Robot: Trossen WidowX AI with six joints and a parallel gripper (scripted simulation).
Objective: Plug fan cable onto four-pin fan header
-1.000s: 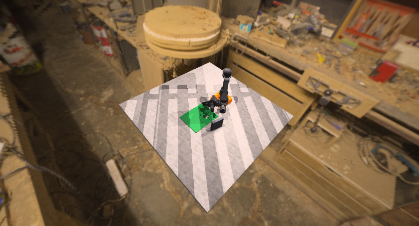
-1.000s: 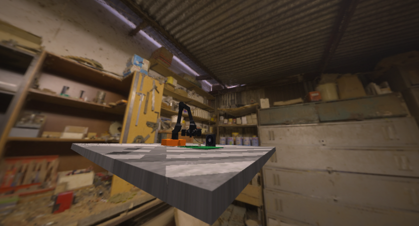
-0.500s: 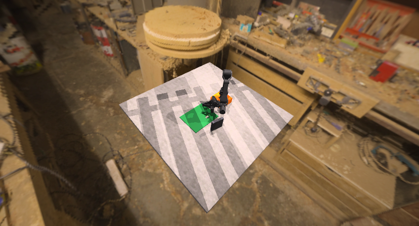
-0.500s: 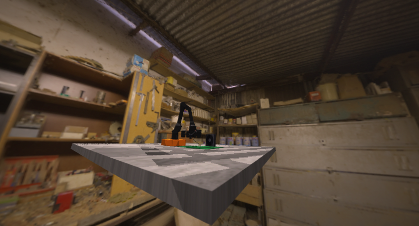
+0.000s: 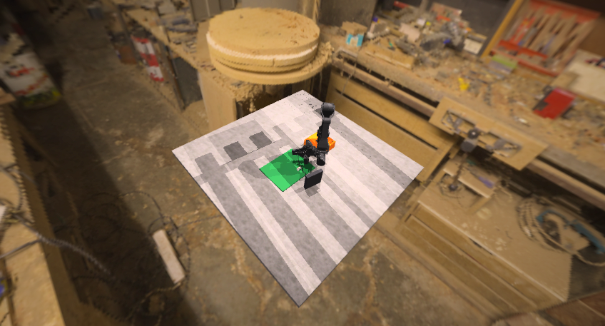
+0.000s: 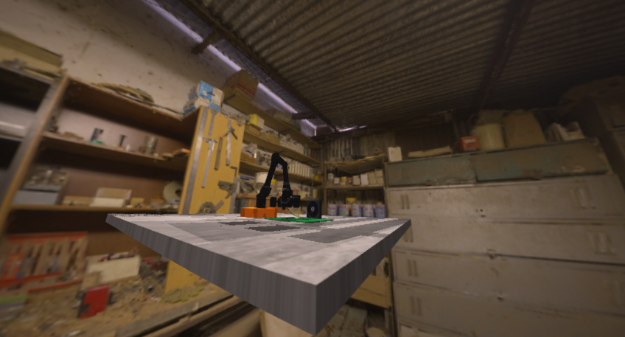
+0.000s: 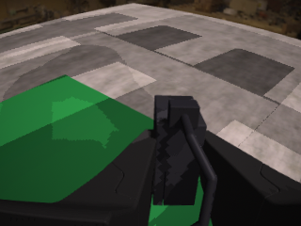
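Striped grey table [image 5: 339, 221] [image 6: 263, 245] [image 7: 141, 14]; fingers [image 5: 306, 159] [image 6: 287, 206] grasping plug [image 7: 179, 151] over green board [image 5: 282, 176] [image 6: 302, 220] [image 7: 47, 141]; best keep plug square, align over header (not discernible), then press straight down.

The WidowX AI's black arm [image 5: 324, 130] [image 6: 267, 182] stands bent in a sharp, inverted V in the exterior view. Its upper arm [image 6: 268, 175] climbs with a slight lean to the elbow [image 6: 276, 156], the highest part of the arm there; from that joint the forearm [image 6: 285, 175] drops steeply to the wrist [image 6: 285, 190]. Below, the parallel-jaw gripper [image 5: 306, 159] [image 6: 285, 206] [image 7: 176, 139] hangs low. In the wrist view its two dark fingers enter from either side, slanting toward each other, clamped but kept apart by what they grip. Their inner faces are largely hidden.
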